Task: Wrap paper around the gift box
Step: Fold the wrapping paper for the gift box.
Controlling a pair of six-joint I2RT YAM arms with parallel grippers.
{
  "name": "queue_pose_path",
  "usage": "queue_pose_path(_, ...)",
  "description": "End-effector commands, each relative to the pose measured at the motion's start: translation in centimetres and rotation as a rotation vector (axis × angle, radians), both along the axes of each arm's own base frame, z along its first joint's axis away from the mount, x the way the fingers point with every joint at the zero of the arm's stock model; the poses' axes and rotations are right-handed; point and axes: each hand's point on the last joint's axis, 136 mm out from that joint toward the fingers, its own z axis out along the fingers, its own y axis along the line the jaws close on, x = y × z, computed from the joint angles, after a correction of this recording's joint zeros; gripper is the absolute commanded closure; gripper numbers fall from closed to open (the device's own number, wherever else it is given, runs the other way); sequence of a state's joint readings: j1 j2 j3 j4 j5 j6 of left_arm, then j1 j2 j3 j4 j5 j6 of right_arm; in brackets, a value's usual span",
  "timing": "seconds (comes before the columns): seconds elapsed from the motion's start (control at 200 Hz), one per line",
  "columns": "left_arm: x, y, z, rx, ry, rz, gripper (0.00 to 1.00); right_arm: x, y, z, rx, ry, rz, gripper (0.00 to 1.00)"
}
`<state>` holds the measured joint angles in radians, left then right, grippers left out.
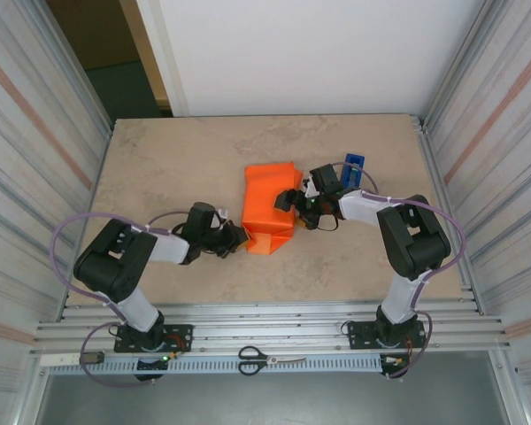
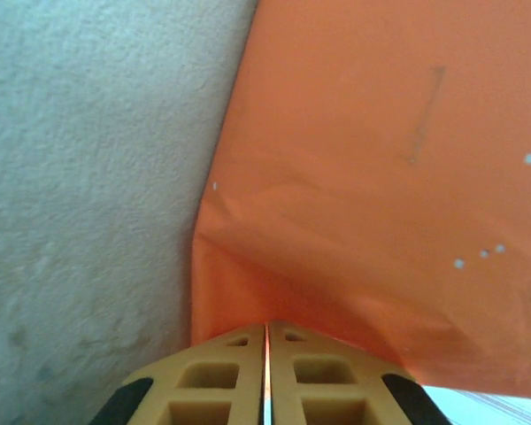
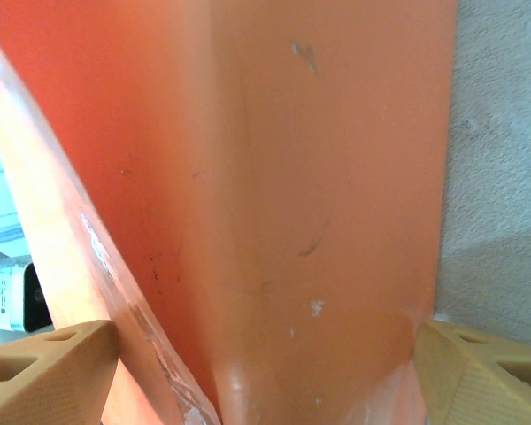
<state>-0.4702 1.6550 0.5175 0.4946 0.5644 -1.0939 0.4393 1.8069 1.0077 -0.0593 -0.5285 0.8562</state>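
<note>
The orange paper [image 1: 267, 204] lies folded into a bundle at the table's middle. The gift box is hidden under it. My left gripper [image 1: 242, 237] is at the bundle's near left corner. In the left wrist view that left gripper [image 2: 267, 328] is shut, with the tips of its fingers at the paper [image 2: 380, 177]. My right gripper [image 1: 292, 202] is at the bundle's right side. In the right wrist view the right gripper [image 3: 265, 332] stands open wide, and the creased paper [image 3: 292, 177] spans the whole gap between its fingers.
A blue tape dispenser [image 1: 353, 168] stands just behind the right gripper. Scissors [image 1: 265, 359] lie on the rail in front of the arm bases. Corrugated walls close in both sides of the table [image 1: 159, 168].
</note>
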Motion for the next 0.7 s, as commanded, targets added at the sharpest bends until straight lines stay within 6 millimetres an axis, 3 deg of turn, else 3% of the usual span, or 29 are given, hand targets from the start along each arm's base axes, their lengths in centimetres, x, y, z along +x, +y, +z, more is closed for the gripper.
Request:
queue_pose_path(0.0,1.0,-0.3,0.7,-0.007,-0.031,0.034,0.91,-1.8,-0.7,-3.1,-0.061,0.094,-0.014,0.15)
queue_pose_path(0.346,2.0,-1.7,1.0,-0.015,-0.064,0.069,0.9,-1.9,-0.3,-3.2,-0.05,0.1,-0.006,0.15)
queue_pose_path(0.696,2.5,-1.9,0.4,-0.004,-0.079,0.183,0.9,-2.0,-0.1,-3.2,-0.045,0.107,-0.004,0.15)
